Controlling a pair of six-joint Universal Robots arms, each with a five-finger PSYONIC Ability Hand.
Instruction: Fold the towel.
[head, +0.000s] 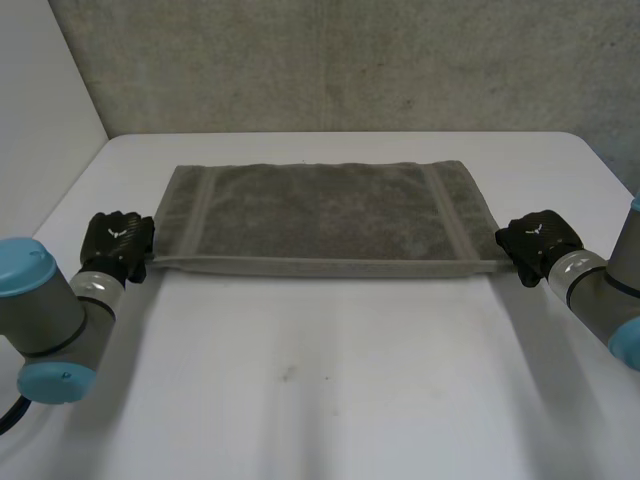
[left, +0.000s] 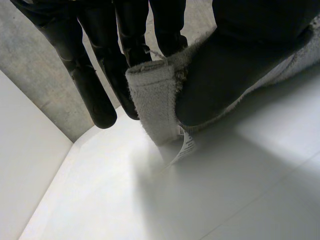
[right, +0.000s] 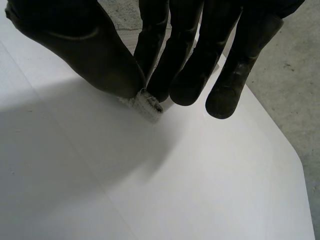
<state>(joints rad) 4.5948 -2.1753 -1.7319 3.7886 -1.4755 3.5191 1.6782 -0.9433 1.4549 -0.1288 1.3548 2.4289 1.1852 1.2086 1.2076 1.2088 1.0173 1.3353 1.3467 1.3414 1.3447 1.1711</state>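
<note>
I have one towel (head: 325, 215), grey, lying flat on the far half of the white table (head: 330, 390), its long side running left to right. My left hand (head: 117, 243) is at its near left corner, thumb and fingers pinched on the cloth. My wrist view shows the thick hem clamped there, with one small label (left: 186, 146) hanging below it. My right hand (head: 538, 243) is at the near right corner, thumb and a fingertip nipping a small bit of the hem.

Along the near edge I seem to see two layers, so the towel may already be folded once, though I cannot be sure from the head view. As I judge it, both corners are gripped and a fold is left to make, carrying this near edge over to the far one.

Count: one towel, one label, two hands, one table.
</note>
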